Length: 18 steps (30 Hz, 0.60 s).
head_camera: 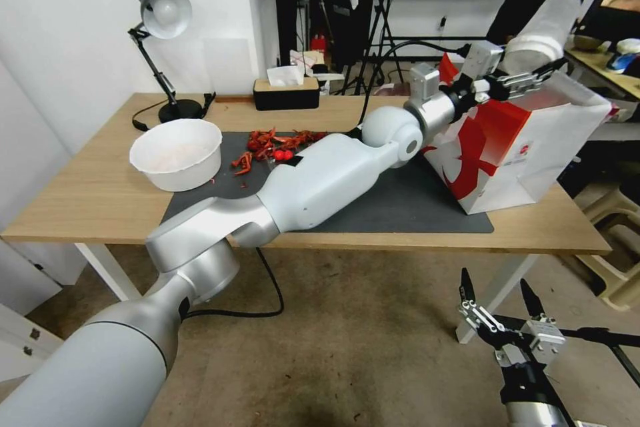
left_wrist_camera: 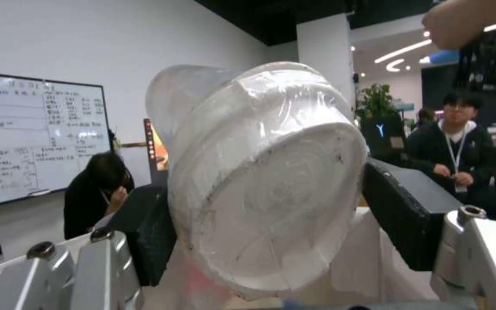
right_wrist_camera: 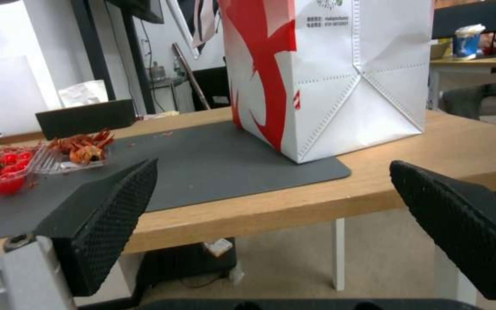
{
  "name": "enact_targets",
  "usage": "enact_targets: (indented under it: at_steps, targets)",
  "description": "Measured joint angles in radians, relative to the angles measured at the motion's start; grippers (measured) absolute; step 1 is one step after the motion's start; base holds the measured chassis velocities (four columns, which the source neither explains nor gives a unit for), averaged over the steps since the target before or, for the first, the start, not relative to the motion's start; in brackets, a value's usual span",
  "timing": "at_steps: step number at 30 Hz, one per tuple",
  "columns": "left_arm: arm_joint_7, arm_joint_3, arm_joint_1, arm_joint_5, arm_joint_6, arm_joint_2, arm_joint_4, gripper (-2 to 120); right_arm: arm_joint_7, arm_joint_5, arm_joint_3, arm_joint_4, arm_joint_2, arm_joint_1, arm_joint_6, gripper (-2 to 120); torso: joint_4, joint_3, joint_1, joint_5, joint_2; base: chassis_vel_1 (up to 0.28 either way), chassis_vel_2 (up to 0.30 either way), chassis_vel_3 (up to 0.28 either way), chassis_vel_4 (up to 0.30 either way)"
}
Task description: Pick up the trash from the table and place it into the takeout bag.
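My left arm reaches across the table to the takeout bag, a white paper bag with red print standing at the right end of the dark mat. The left gripper is shut on a clear white-lidded cup, held tilted just above the bag's open top. In the left wrist view the cup sits between the black pads. My right gripper hangs open and empty just in front of the table's front edge, with the bag ahead of it.
A large white bowl stands at the mat's left end. Red crayfish shells and small tomatoes lie in clear trays behind my left arm. A desk lamp and a black tissue box stand at the back edge.
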Motion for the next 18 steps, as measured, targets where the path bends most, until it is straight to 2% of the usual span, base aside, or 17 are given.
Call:
enact_targets:
  at_steps: [6,9,10,11,13,18]
  targets:
    - [0.004,0.016,-0.005,0.049,0.020,0.002,-0.025,71,-0.004,0.008,0.004,0.000,-0.004,-0.006,0.011,100,-0.0004,0.000,0.000,0.0000,0.000,0.000,0.000,0.000,0.000]
    - [-0.002,0.017,-0.005,0.054,0.022,0.003,-0.032,79,-0.005,0.008,0.004,0.000,-0.005,-0.007,0.013,100,-0.0004,0.000,0.000,0.0000,0.000,0.000,0.000,0.000,0.000]
    - [-0.006,0.017,-0.005,0.055,0.023,0.003,-0.035,85,-0.006,0.008,0.004,0.000,-0.005,-0.007,0.015,100,-0.0004,0.000,0.000,0.0000,0.000,0.000,0.000,0.000,0.000]
    - [-0.006,0.017,-0.005,0.055,0.023,0.003,-0.035,85,-0.006,0.008,0.004,0.000,-0.005,-0.007,0.015,100,-0.0004,0.000,0.000,0.0000,0.000,0.000,0.000,0.000,0.000]
    - [-0.016,0.017,-0.004,0.058,0.027,0.004,-0.043,95,-0.008,0.008,0.002,0.004,-0.005,-0.008,0.017,100,-0.0004,0.000,0.000,0.0000,0.000,0.000,0.000,0.000,0.000]
    - [-0.035,0.007,0.006,0.066,0.031,0.004,-0.055,100,-0.009,0.008,-0.002,0.007,-0.005,-0.010,0.018,100,-0.0004,0.000,0.000,0.0000,0.000,0.000,0.000,0.000,0.000]
